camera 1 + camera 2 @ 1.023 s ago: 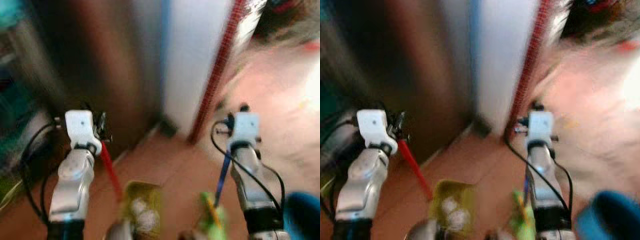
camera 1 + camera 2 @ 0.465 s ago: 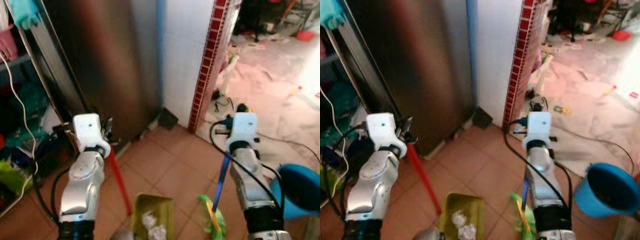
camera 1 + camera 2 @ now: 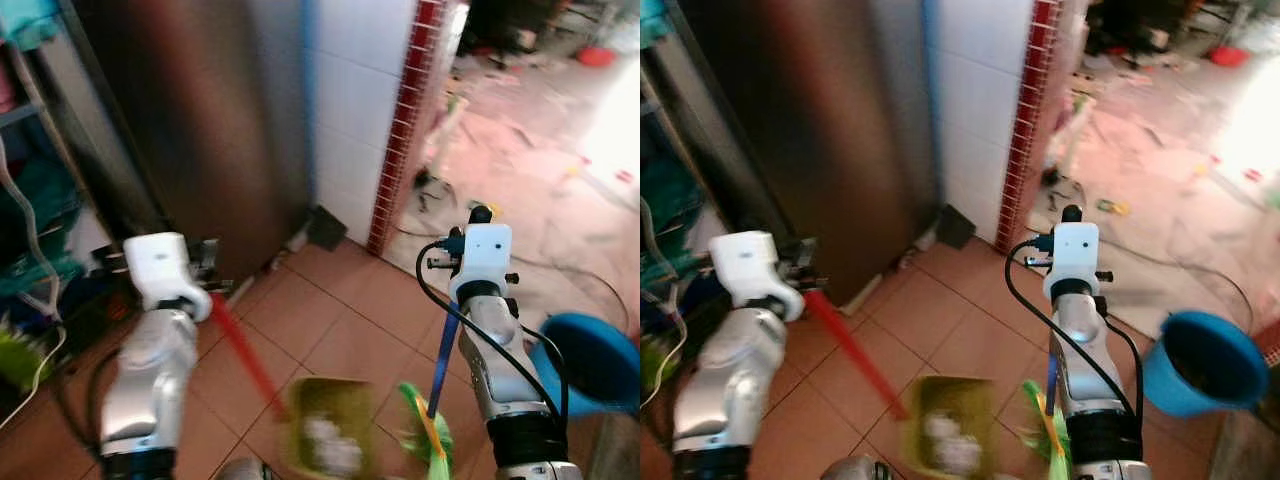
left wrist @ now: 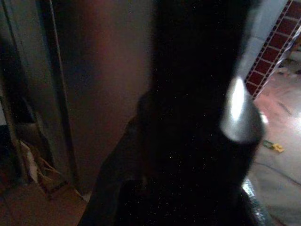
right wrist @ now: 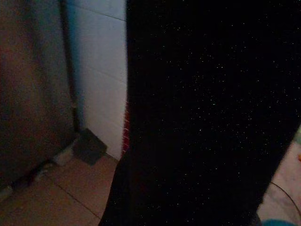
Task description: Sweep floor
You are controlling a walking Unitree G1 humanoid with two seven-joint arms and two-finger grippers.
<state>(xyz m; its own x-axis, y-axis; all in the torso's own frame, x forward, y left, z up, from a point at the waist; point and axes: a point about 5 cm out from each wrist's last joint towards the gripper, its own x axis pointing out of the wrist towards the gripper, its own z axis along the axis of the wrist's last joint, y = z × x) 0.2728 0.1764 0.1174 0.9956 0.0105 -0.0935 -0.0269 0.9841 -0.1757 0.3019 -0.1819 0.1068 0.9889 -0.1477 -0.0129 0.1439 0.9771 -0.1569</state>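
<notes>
My left gripper (image 3: pixel 207 266) is shut on the red handle (image 3: pixel 245 350) of a yellow-green dustpan (image 3: pixel 330 425). The dustpan hangs low over the tiled floor, blurred, with white crumpled paper (image 3: pixel 325 437) in it. My right gripper (image 3: pixel 474 216) is shut on the blue handle (image 3: pixel 443 360) of a broom. The handle runs down under the forearm to green bristles (image 3: pixel 425 437) just right of the dustpan. Both wrist views are dark, blocked by something black close to the lens.
A steel fridge (image 3: pixel 200 120) stands ahead on the left, beside a white tiled wall (image 3: pixel 355 100) with a red tile strip (image 3: pixel 400 130). A dark wedge (image 3: pixel 325 227) lies at the wall's foot. Cluttered shelves (image 3: pixel 30 230) are at far left. A blue bucket (image 3: pixel 590 360) sits at right.
The view has sharpened from a blur and swung a little. The dustpan has shifted right, closer to the broom's bristles, and is blurred. Both grippers keep their hold.
</notes>
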